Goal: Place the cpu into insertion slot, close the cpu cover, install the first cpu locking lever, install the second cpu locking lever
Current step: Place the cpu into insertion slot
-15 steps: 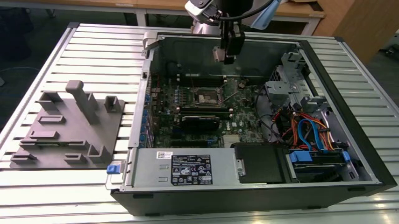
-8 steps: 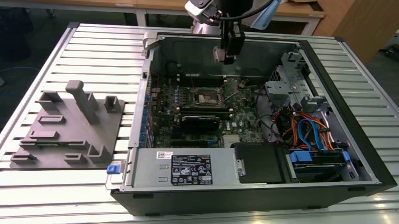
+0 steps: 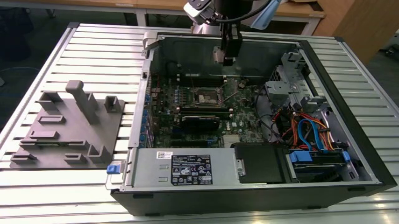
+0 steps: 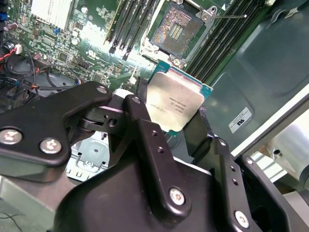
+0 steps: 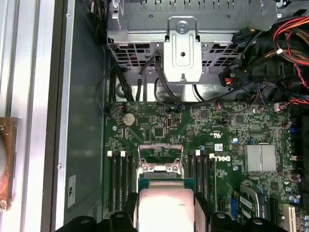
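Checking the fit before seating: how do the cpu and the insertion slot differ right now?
The cpu is clamped in the end effector, held clear of the board; the insertion slot sits fixed in the green board. The cpu shows a smooth silver-grey metal top; the insertion slot shows an exposed grid of contacts with nothing in it. Both are square and look alike in footprint.
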Available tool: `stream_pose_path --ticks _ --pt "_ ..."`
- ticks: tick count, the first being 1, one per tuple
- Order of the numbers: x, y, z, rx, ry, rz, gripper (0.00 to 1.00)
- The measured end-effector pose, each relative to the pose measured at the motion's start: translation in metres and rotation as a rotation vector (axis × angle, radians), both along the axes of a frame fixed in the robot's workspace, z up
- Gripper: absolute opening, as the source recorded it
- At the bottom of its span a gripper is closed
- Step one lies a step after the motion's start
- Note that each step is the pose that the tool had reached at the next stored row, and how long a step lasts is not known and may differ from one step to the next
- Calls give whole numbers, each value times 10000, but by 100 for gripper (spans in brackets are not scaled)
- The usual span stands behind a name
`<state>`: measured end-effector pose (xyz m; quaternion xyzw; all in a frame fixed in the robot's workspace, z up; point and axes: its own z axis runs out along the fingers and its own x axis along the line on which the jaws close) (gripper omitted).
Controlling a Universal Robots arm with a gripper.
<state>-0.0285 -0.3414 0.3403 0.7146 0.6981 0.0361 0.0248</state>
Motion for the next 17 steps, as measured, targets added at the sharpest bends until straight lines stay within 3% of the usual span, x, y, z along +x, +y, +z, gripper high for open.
stream_pose_path --ticks 10,17 --pt "-1 0 -2 3 0 1 54" --pt "-4 0 -55 96 19 155 54"
